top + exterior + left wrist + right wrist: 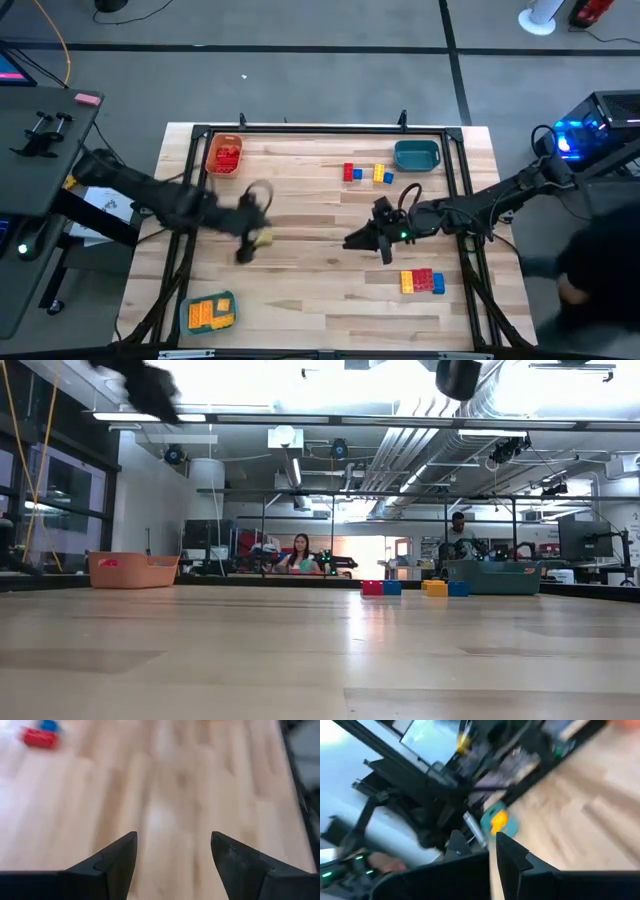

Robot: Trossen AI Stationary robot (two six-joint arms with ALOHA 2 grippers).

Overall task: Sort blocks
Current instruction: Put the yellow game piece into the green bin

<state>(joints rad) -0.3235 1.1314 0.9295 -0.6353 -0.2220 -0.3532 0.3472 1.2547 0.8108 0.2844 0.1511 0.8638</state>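
The blocks are small studded plastic bricks in red, yellow and blue, lying in several groups on the wooden table (320, 215). Red ones (226, 157) fill the orange tray (212, 147) at the far left corner. Yellow ones (205, 312) sit in the teal tray (229, 303) at the near left edge. A short row of red, blue and yellow blocks (367, 173) lies loose on the far middle of the table, just left of the empty-looking teal tray (417, 154) at the far right; the row's long axis runs left to right. A second loose cluster (422, 282), yellow, red and blue, lies near the right side, also strung left to right. In the low view the far row shows as red and blue bricks (381, 587) and a yellow-blue pair (446, 588), studs too small to make out. No writing or brand can be read on any block.

The left gripper (250, 232) hangs over the left middle of the table, blurred, with a yellowish patch beside it; its wrist view shows the two dark fingers (119, 860) spread apart over bare wood, nothing between them. The right gripper (368, 238) hovers over the middle of the table, fingers pressed together, holding nothing visible
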